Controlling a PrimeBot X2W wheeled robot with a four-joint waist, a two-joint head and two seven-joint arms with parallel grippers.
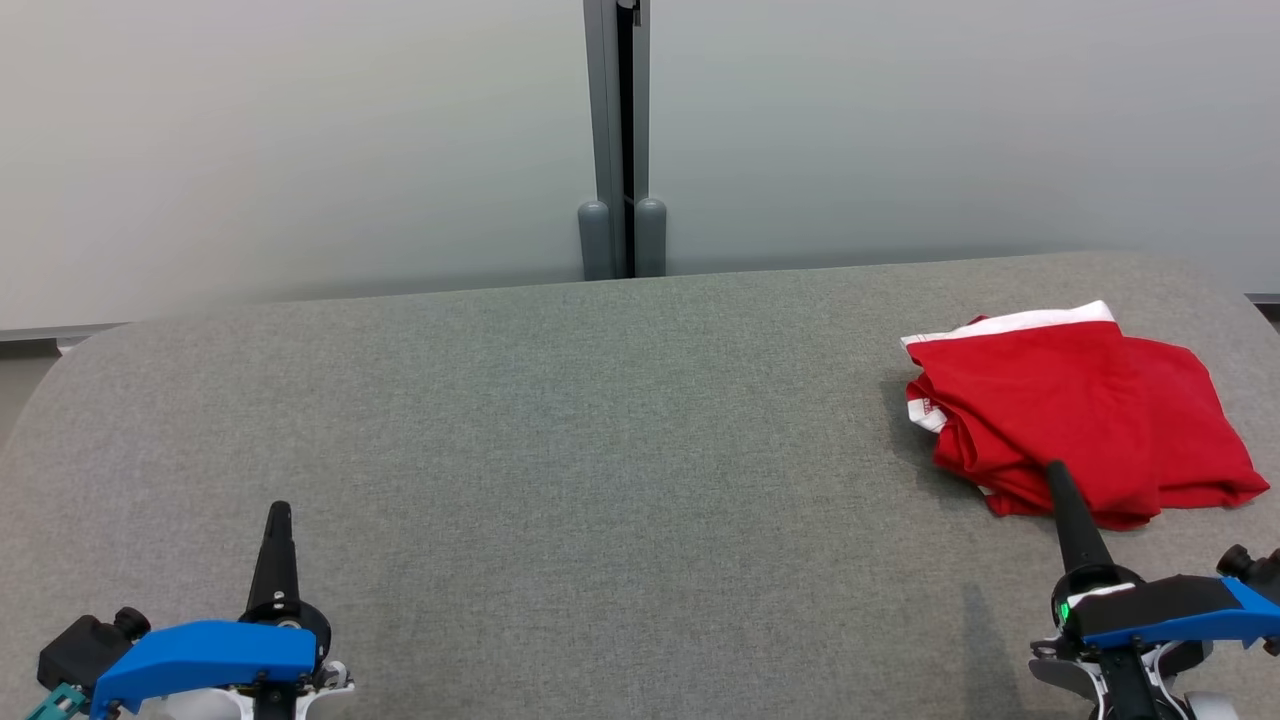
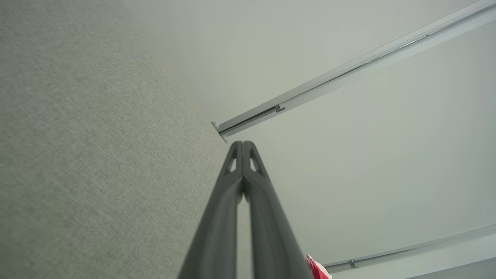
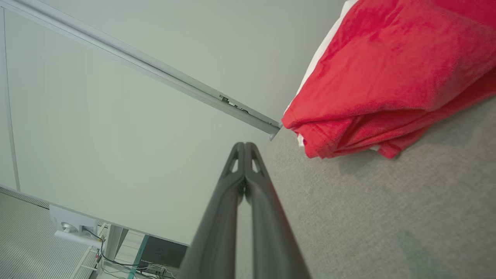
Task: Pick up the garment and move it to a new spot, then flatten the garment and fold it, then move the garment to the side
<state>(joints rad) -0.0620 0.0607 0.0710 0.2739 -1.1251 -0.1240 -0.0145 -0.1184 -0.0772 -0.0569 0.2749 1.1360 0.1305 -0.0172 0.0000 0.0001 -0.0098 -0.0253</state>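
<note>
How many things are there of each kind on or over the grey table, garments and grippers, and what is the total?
Garments: 1, the red garment with white trim.
Grippers: 2, the left gripper and the right gripper, both shut and holding nothing.
Total: 3

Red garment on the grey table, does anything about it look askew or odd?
Yes: the red garment lies loosely folded at the right end of the table, layers uneven, edges ragged. No damage shows.
</note>
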